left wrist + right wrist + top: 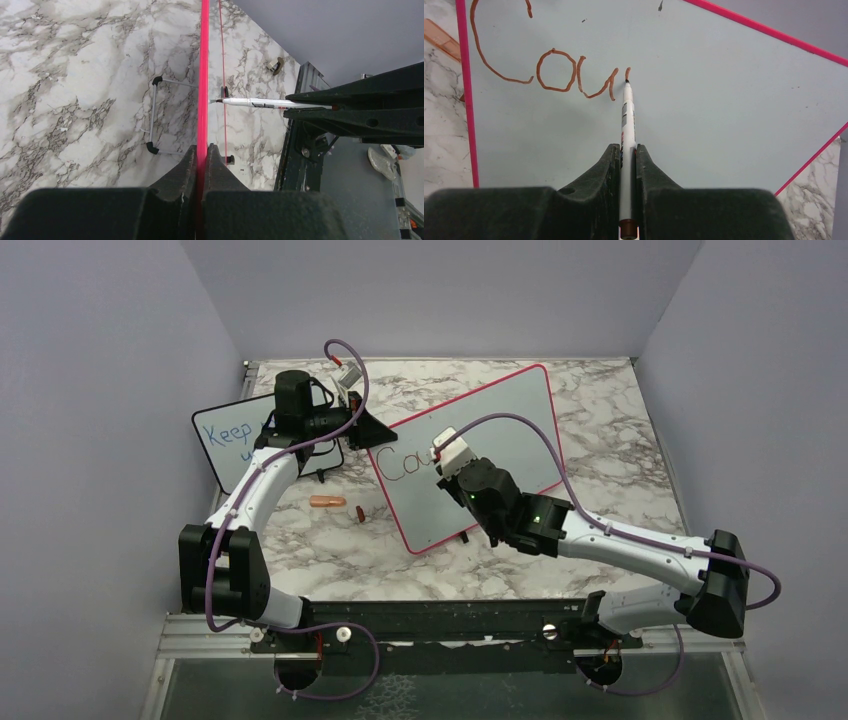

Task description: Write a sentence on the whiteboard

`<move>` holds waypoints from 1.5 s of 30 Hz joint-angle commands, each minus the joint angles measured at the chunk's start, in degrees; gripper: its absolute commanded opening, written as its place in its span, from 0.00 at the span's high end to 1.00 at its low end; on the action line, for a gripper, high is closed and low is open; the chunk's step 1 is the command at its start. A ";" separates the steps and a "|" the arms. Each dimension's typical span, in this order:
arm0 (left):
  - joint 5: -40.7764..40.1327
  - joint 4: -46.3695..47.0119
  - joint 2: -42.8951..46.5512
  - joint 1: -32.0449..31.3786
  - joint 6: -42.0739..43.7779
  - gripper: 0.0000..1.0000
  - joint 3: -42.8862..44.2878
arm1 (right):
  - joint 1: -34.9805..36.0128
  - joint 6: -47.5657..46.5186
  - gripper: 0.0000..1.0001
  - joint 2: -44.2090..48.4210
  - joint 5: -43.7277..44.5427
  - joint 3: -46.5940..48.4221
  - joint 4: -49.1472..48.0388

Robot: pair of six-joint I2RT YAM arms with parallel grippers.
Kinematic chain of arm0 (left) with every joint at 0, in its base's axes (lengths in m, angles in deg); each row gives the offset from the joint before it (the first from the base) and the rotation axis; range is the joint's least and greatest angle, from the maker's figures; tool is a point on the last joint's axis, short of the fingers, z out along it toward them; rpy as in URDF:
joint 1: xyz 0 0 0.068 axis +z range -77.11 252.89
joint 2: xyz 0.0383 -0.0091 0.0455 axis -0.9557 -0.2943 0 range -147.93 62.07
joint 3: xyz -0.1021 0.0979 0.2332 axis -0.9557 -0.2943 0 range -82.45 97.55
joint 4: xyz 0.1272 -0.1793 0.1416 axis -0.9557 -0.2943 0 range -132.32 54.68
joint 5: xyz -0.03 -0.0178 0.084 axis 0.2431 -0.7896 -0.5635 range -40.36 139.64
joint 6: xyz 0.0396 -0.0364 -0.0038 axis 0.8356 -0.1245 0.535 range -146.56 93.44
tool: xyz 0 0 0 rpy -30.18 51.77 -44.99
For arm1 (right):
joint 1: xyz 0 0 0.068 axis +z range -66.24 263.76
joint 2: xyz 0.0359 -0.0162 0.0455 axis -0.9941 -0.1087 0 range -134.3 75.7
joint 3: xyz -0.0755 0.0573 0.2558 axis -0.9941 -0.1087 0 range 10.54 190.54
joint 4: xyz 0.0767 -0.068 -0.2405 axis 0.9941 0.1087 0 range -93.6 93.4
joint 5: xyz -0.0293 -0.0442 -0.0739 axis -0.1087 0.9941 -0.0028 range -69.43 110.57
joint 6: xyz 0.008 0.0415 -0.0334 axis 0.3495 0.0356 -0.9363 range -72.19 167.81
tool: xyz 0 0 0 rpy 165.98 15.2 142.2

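While left fingers point(184, 172) clamp the whiteboard point(203, 75) edge, right fingers point(606, 167) pinch a marker point(627, 117) beside blank surface.

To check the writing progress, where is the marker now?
In the right wrist view, the marker is clamped in the right gripper, its tip on the whiteboard just right of the letters "Cou", at a short separate stroke.

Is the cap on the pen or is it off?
Off. The marker shows its bare dark tip, resting against the whiteboard at a short red-brown stroke right after the letters Cou.
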 commanded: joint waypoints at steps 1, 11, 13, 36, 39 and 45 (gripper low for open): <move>-1.54 -4.59 -2.08 -0.82 4.97 1.00 -1.19 | -0.34 1.85 0.99 1.44 -1.11 -0.67 3.53; -1.68 -4.60 -2.18 -0.82 4.97 1.00 -1.19 | -0.39 3.65 0.99 1.83 -2.84 -1.39 5.91; -1.67 -4.60 -2.21 -0.82 4.96 1.00 -1.19 | -0.36 3.74 0.99 1.84 -2.85 -1.37 6.18; -1.59 -4.61 -2.43 -0.82 4.99 1.00 -1.19 | -0.39 3.54 0.99 2.56 -0.69 -2.10 3.48; -1.59 -4.67 -2.43 -0.90 4.96 1.00 -1.19 | -0.40 3.09 0.99 2.75 0.03 -2.39 1.70; -1.50 -4.62 -2.55 -0.91 4.97 1.00 -1.19 | -0.40 2.41 0.99 2.29 0.79 -2.33 -0.14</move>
